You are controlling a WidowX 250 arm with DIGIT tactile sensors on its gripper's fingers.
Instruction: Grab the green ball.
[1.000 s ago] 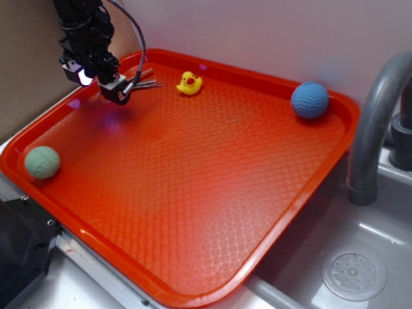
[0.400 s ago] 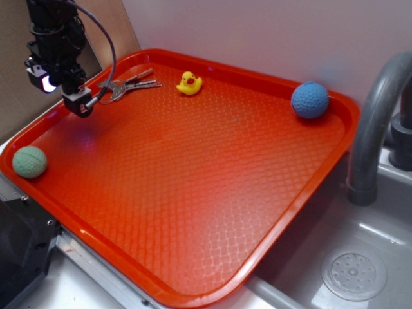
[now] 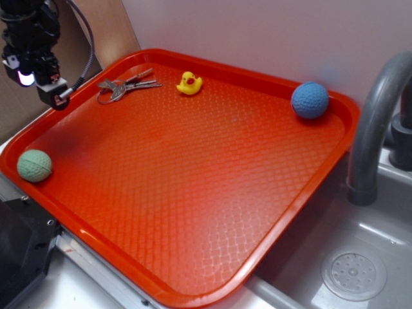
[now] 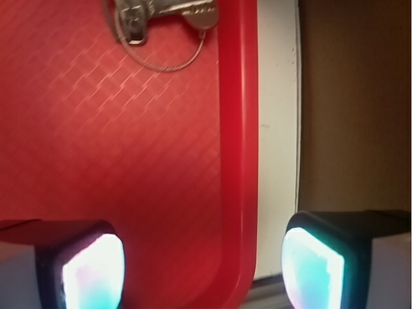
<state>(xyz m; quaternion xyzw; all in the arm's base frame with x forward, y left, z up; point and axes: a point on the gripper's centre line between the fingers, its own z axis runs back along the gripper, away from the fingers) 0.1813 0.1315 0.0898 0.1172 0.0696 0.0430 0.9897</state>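
While the black fingers [image 3: 56, 96] hang above the far left rim of the glossy red plastic tray [image 3: 193, 180], they stand spread wide with nothing between them; the wrist view shows one glowing pad [image 4: 90, 273] over the tray floor and the other [image 4: 315, 267] out past the rim, over a pale strip of worktop [image 4: 278, 129] and a brown board [image 4: 354, 103]. Well below the fingers in the exterior view, toward the near left corner of the tray, sits the small pale sage-green dimpled ball [image 3: 34, 165], resting on the tray floor just beside the rim and apart from the fingers. Just to the right of the fingers lies a bunch of silver metal keys on a thin wire ring [image 3: 122, 85], flat on the tray; the wrist view catches them at its top edge [image 4: 164, 13]. Farther right of the keys stands a small yellow rubber duck [image 3: 189, 83]. Across the tray, at its far right corner and well apart from the fingers, rests a blue dimpled ball [image 3: 309, 100]. Beyond that edge rises a grey curved tap [image 3: 373, 122] over a grey sink [image 3: 360, 257].
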